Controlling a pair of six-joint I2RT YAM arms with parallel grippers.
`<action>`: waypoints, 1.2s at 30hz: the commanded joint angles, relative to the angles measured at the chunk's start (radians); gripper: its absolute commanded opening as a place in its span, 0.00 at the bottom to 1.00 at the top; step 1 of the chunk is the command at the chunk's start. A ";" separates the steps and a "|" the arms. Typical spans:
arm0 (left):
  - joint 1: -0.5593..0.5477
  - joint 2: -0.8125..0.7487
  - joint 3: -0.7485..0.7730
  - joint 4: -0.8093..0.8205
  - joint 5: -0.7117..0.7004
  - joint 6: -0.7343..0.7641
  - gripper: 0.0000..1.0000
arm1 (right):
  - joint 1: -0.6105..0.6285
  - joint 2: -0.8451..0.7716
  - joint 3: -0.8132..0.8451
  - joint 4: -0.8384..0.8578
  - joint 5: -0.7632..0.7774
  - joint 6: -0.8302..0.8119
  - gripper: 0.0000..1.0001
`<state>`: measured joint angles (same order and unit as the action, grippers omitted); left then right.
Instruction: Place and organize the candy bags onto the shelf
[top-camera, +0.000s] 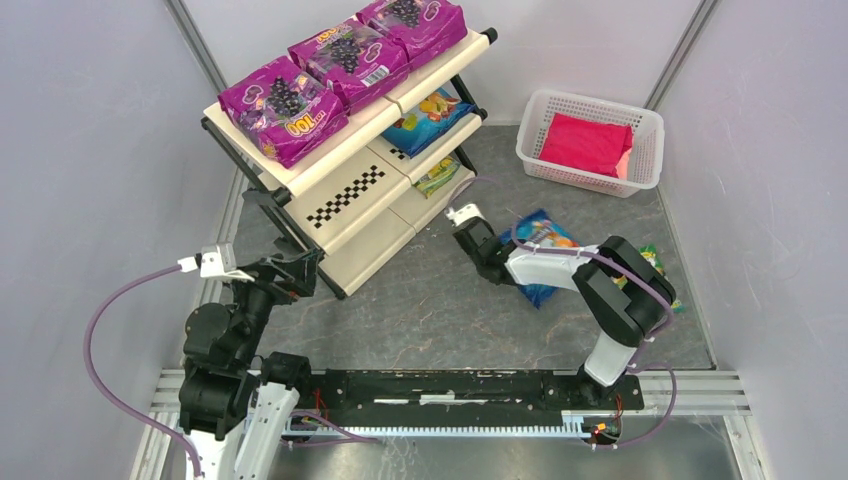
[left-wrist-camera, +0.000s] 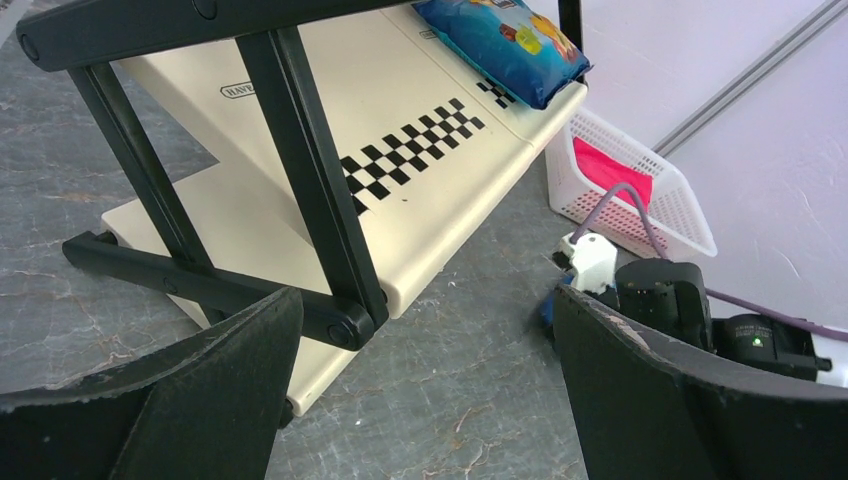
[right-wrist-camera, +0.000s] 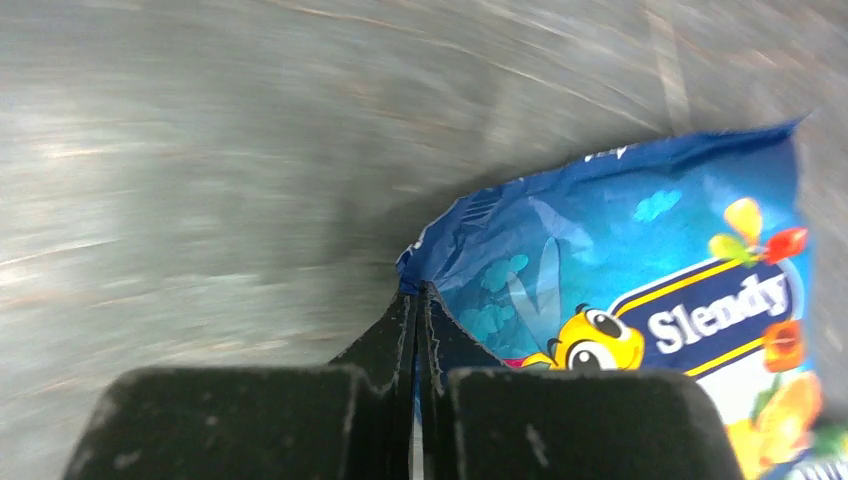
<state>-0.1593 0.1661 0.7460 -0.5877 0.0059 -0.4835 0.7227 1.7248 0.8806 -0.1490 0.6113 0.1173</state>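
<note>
The shelf (top-camera: 350, 195) stands at the back left. Three magenta grape candy bags (top-camera: 345, 58) lie on its top tier, a blue bag (top-camera: 430, 115) on the middle tier and a green-yellow bag (top-camera: 437, 177) on the lowest. My right gripper (top-camera: 508, 258) is shut on the edge of another blue bag (top-camera: 545, 235) low over the table; in the right wrist view the fingers (right-wrist-camera: 417, 300) pinch that bag (right-wrist-camera: 620, 250) at its corner. A green-yellow bag (top-camera: 655, 262) lies mostly hidden behind the right arm. My left gripper (top-camera: 300, 268) is open and empty by the shelf's front foot (left-wrist-camera: 340, 325).
A white perforated basket (top-camera: 640, 125) holding a plain pink-red bundle (top-camera: 587, 143) stands at the back right. In the left wrist view the shelf's black frame (left-wrist-camera: 310, 170) is close ahead, with the right arm's wrist (left-wrist-camera: 660, 295) beyond.
</note>
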 joint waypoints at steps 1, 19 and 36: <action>-0.003 0.019 0.003 0.042 0.006 0.062 1.00 | 0.092 0.009 0.054 0.205 -0.392 -0.086 0.00; -0.002 0.036 0.003 0.043 0.007 0.062 1.00 | 0.075 -0.205 0.073 0.105 -0.772 -0.036 0.94; -0.002 0.024 0.003 0.043 0.012 0.065 1.00 | -0.585 -0.159 -0.359 0.672 -1.303 0.588 0.98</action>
<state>-0.1593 0.1913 0.7460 -0.5877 0.0059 -0.4835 0.1463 1.4971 0.5323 0.3191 -0.5350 0.5690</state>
